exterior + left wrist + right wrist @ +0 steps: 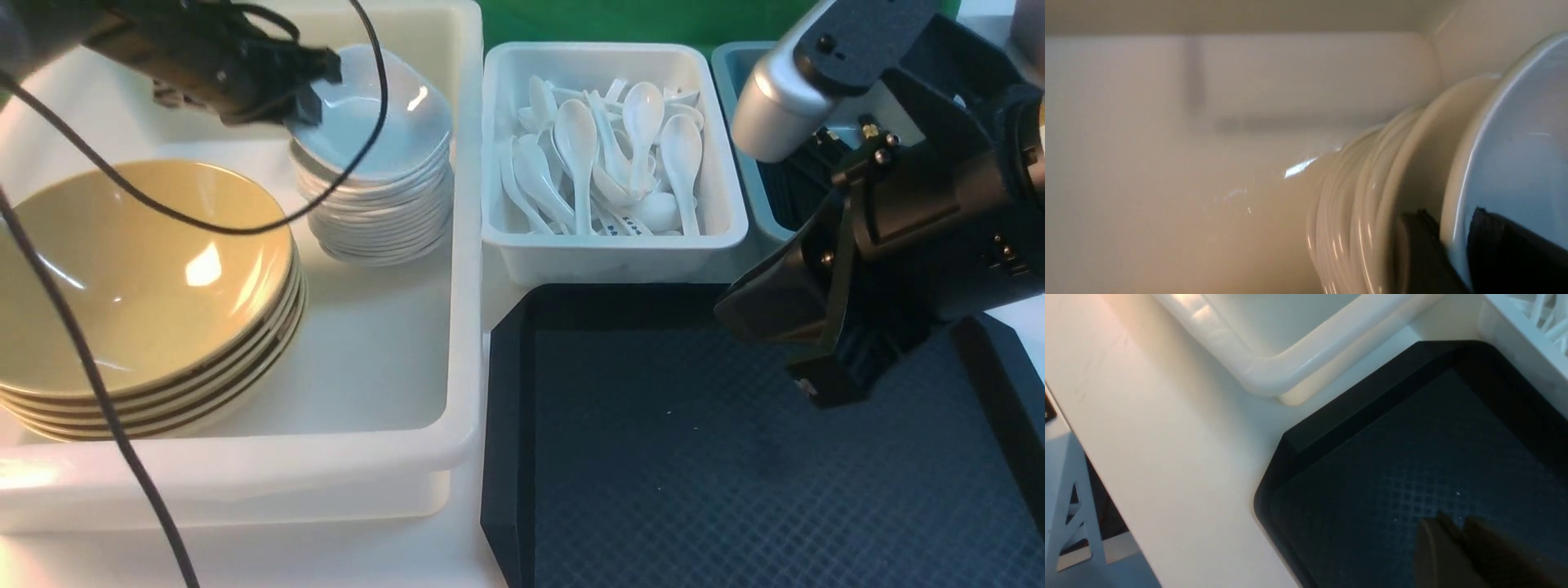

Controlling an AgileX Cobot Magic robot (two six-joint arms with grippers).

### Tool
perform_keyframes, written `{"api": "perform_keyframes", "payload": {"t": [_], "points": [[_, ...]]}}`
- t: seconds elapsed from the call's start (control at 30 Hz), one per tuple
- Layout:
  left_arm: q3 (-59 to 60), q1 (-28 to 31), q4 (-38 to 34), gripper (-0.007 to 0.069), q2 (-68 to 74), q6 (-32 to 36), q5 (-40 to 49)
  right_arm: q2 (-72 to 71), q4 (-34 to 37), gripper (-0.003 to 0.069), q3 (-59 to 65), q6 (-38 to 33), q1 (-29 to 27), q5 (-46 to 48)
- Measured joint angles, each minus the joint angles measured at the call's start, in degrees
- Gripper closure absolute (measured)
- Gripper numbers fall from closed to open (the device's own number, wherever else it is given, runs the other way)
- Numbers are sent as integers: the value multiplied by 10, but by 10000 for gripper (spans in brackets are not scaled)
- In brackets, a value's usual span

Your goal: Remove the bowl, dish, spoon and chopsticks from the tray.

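The black tray point(653, 457) lies at front right with nothing on it, and its corner shows in the right wrist view point(1372, 428). In the white tub, a tan bowl point(139, 269) tops a stack of like bowls. My left gripper point(306, 106) is letting go of the rim of the white dish point(384, 114), which sits tilted on a stack of white dishes point(384, 220). Up close, its fingers point(1502, 241) straddle the dish point(1523, 155) rim. White spoons point(612, 155) fill a small white bin. Black chopsticks can be made out in the grey-blue bin. My right gripper point(1455, 522) hovers over the tray, shut and holding nothing.
The big white tub point(457, 245) stands left of the tray, the spoon bin point(612, 253) behind it. A grey-blue bin point(735, 65) at back right is mostly hidden by my right arm point(898, 245). A black cable point(98, 384) hangs over the bowls.
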Motion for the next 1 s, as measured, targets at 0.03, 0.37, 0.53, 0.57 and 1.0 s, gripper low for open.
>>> {"api": "perform_keyframes", "payload": {"t": [0.03,0.37,0.53,0.57,1.0], "points": [[0,0,-1,470,2,1,1,1,0,552,0,0,0,0],[-6,-5,52,-3,-48,26,48,1,0,550,0,-2,0,-1],[-6,-5,92,-4,-123,-1,59,1,0,549,0,-5,0,-1],[-6,-5,102,16,-145,-9,67,1,0,548,0,-7,0,-1],[199,-65,243,605,-545,-95,172,-54,-42,538,14,-19,0,-25]]}}
